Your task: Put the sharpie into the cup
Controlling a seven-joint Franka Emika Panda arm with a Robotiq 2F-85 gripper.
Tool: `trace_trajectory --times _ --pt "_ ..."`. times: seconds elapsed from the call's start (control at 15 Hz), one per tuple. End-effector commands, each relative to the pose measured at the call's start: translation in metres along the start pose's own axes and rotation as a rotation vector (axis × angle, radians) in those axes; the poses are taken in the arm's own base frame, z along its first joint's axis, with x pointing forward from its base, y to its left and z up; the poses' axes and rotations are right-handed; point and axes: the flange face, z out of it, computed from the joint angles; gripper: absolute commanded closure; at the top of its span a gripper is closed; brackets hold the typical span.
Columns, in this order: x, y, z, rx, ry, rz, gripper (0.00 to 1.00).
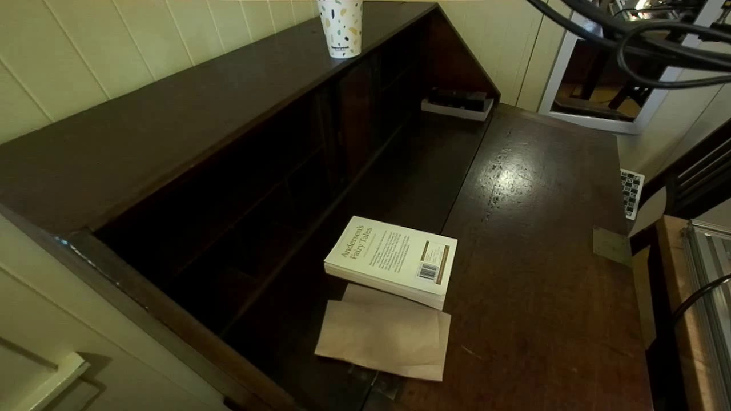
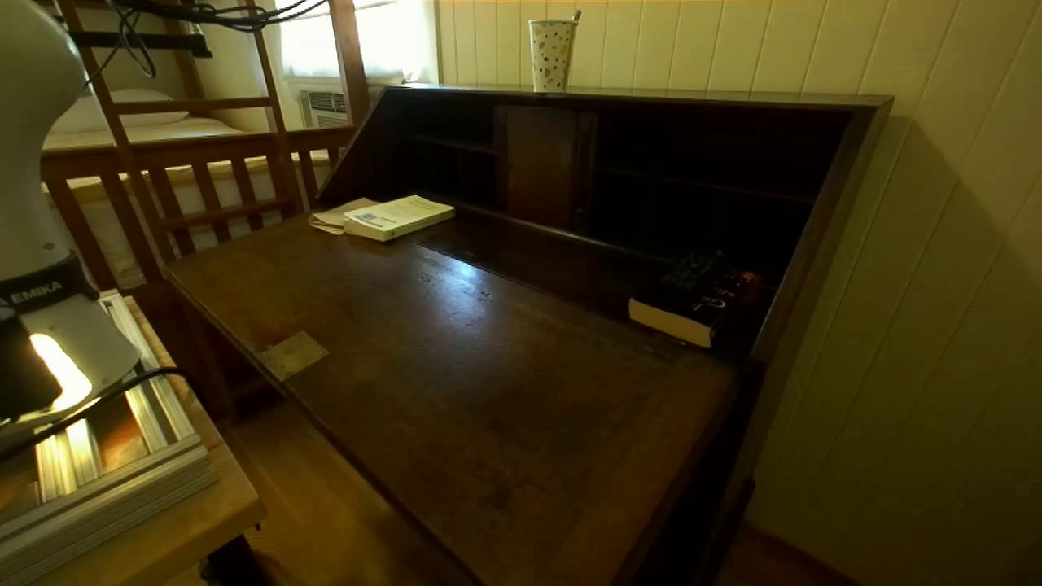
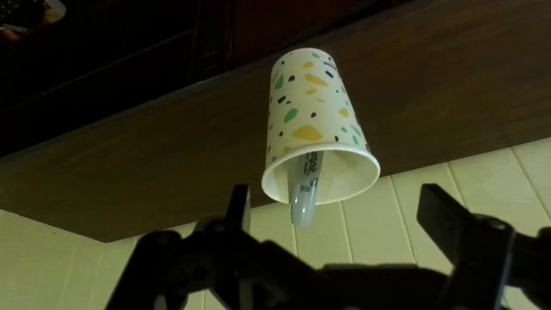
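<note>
The white cup with a speckled pattern stands upright on the top shelf of the desk, in both exterior views point(image 1: 342, 28) point(image 2: 553, 57). The wrist view is upside down and shows the cup point(image 3: 314, 103) with its rim toward the gripper. The grey sharpie point(image 3: 303, 202) stands inside the cup, leaning on the rim, its end sticking out. Its tip also shows above the rim in an exterior view point(image 2: 576, 15). My gripper point(image 3: 335, 191) is open and empty. The gripper is out of both exterior views.
A cream book point(image 1: 394, 257) and brown paper point(image 1: 382, 339) lie on the dark desk point(image 2: 456, 391). A thick black book point(image 2: 676, 317) lies at the desk's other end. A panelled wall point(image 2: 733, 49) rises behind the top shelf. Part of the arm point(image 2: 41, 163) shows in an exterior view.
</note>
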Motion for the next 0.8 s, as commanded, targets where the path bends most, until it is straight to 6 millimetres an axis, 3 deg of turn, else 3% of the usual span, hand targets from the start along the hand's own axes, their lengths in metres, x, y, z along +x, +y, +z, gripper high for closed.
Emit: trace_trajectory --times 0.0,0.4,0.73 --pt "0.0 0.0 -0.007 0.035 -0.074 -0.011 0.0" --pt "-0.006 0.001 -0.018 0.044 -0.17 -0.026 0.0" --pt "-0.006 0.012 -0.027 0.026 -0.188 -0.06 0.0"
